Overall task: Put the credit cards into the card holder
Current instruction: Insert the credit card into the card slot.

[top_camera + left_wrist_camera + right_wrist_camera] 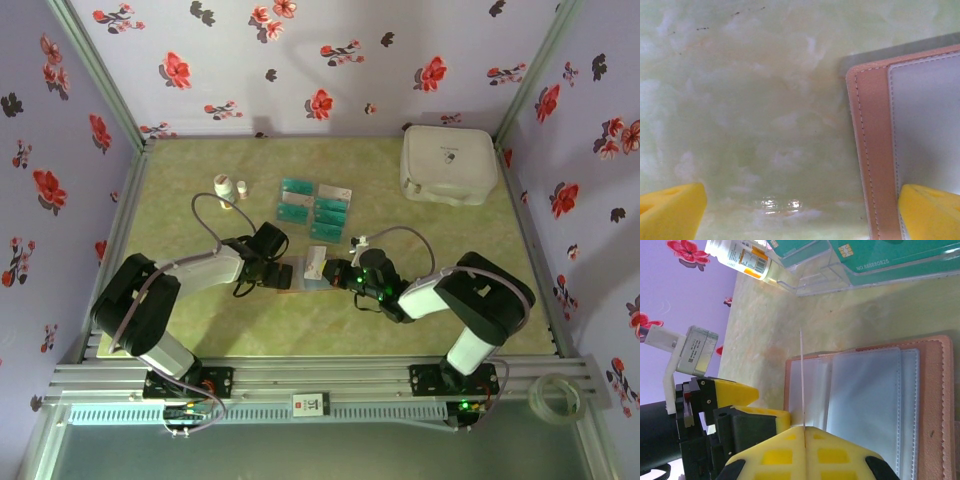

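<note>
2 arms meet mid-table (200, 330) here, and the step in hand looks like getting 1 card into the holder. The big white case (449, 163) sits well off in the far right corner, no factor.

The left gripper (275, 272) hangs low at the card holder (305, 274) with its claw spread wide: in its wrist view (800, 212) 1 yellow pad is over the holder's (870, 150) clear window and the other is over bare table. Whether that pad presses down can't be told.

The right gripper (340, 272) is pressed together, pinching a card (802, 380) that lies at a shallow slant above the open holder (935, 405). The rest of the credit cards (318, 208) lie in rows just beyond, near a pill bottle (223, 186).

Doing it well, probably:
- the holder is light and likely slides, so the left gripper should pin the leather edge, not the clear pockets (865, 405)
- the card wants keeping at a shallow angle, leading edge square to a pocket mouth
- slow push, because a thin card held at 1 end will likely bow or skate over the plastic instead of going in
- release only once most of it is sleeved
</note>
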